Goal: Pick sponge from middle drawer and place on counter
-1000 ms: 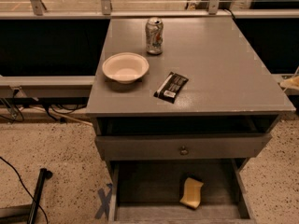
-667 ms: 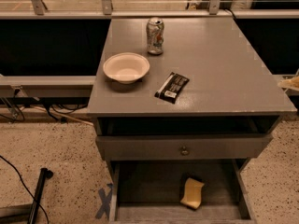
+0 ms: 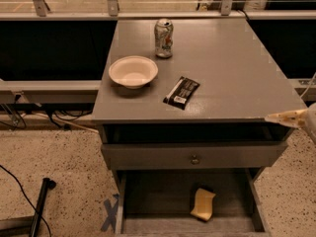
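The pale yellow sponge [image 3: 203, 204] lies slightly bent on the floor of the open middle drawer [image 3: 153, 196], right of its centre, at the bottom of the camera view. The grey counter [image 3: 227, 63] is the cabinet top above it. My gripper [image 3: 289, 118] comes in from the right edge, level with the counter's front right corner. It is well above and to the right of the sponge and touches nothing.
On the counter stand a white bowl [image 3: 133, 71], a drink can [image 3: 163, 38] and a flat black packet [image 3: 181, 92]. A closed drawer front with a round knob [image 3: 195, 159] sits above the open drawer. Cables and a black pole [image 3: 39, 206] lie on the floor at left.
My gripper has come further into view at the right edge, moving down and left towards the counter's front right corner. The sponge and the things on the counter have not moved.
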Action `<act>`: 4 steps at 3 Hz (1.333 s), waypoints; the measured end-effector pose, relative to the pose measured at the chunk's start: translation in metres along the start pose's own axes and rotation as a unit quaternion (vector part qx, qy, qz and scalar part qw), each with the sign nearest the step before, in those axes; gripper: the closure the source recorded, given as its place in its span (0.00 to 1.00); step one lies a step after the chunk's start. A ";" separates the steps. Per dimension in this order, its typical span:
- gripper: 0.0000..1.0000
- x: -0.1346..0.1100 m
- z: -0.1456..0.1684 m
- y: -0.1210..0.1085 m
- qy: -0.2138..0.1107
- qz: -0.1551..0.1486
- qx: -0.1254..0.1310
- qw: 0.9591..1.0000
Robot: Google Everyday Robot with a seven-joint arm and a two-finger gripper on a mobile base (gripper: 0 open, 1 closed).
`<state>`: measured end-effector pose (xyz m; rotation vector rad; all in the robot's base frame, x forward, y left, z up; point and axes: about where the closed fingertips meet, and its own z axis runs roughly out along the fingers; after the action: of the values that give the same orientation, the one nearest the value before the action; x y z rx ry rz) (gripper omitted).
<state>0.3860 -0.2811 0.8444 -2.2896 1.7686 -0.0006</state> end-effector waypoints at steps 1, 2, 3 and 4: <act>0.00 0.009 0.008 0.021 -0.026 -0.047 0.020 0.998; 0.00 0.011 0.005 0.026 -0.022 -0.085 0.022 0.996; 0.00 -0.006 0.023 0.022 -0.009 -0.138 0.008 0.990; 0.00 -0.028 0.063 0.021 0.011 -0.228 0.016 0.974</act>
<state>0.3679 -0.2466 0.7831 -2.6214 1.2025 -0.1368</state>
